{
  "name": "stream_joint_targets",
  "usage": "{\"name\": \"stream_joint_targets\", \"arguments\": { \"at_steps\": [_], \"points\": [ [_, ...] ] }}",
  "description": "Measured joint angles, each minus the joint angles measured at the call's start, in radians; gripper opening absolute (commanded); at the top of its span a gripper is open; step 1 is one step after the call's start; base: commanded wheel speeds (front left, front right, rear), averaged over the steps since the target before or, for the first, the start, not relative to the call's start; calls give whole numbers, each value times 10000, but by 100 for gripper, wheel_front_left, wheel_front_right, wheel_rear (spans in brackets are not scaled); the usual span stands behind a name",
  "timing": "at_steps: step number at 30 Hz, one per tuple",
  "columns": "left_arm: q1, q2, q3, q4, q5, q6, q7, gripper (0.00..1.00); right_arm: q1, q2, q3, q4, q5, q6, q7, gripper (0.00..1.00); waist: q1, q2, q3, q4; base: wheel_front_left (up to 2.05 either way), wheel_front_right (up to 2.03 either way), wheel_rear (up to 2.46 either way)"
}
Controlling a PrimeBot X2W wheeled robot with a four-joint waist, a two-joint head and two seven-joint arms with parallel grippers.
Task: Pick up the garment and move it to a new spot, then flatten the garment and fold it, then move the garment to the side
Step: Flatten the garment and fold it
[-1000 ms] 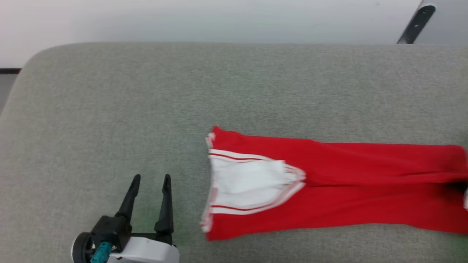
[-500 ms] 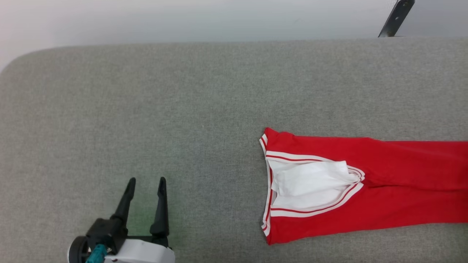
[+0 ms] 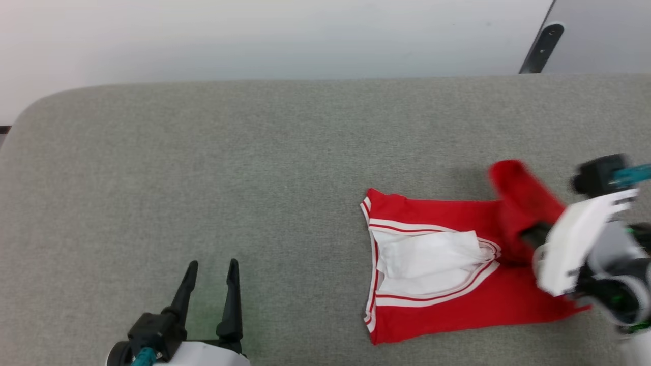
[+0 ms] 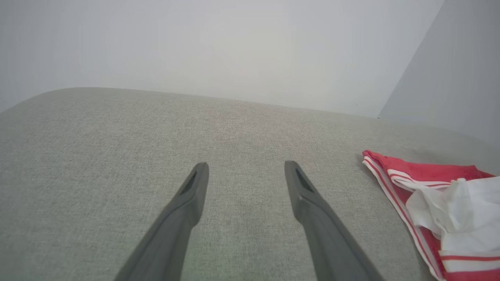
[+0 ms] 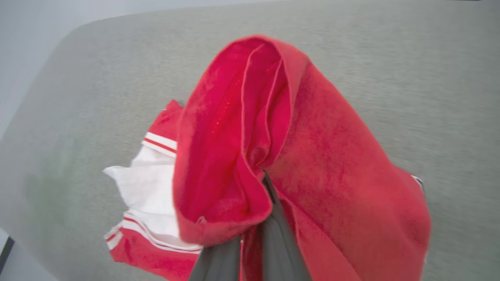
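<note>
On the right half of the grey fabric-covered desk [image 3: 203, 152], closer to its near edge than to its far edge, lies the garment [image 3: 437, 305], a red shirt with white, red-striped trim. Its V-neck end points toward the desk's left edge, and a crumpled white sleeve sits bunched inside the striped trim. That end lies flat on the desk, while the end toward the right edge is lifted off it and doubled back over the rest as a raised red fold. The right gripper [image 3: 531, 237] comes in from the desk's right edge with its white wrist housing above the cloth, and its dark fingers disappear into the red fold. In the right wrist view the garment [image 5: 332, 156] drapes over and around the right gripper [image 5: 265, 187], whose two fingers [image 5: 279, 234] meet with red fabric pinched between them, so they are closed on the shirt. The white sleeve and striped trim lie on the desk to the left in that view, with the grey desk behind. The left gripper [image 3: 212, 263] is by the desk's near edge, left of the middle and well apart from the shirt. In the left wrist view the left gripper [image 4: 246, 166] has its fingers spread wide with nothing between them, well above bare grey fabric, and the garment [image 4: 414, 171] lies off to one side. A pale wall [image 3: 254, 40] rises beyond the far edge.
</note>
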Motion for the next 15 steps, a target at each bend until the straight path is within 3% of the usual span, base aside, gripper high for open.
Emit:
{"name": "stream_joint_targets", "arguments": {
  "at_steps": [5,15],
  "points": [
    [35,0,-125,31,-222,67,0,100,-78,686,1037,-134,121,0,44,0,1,0,-26,185,0,0,0],
    [-88,-2,-378,150,-337,92,0,100,-814,1580,2617,1647,-188,0,-1066,0,0,1,105,685,0,0,0]
  ]
}}
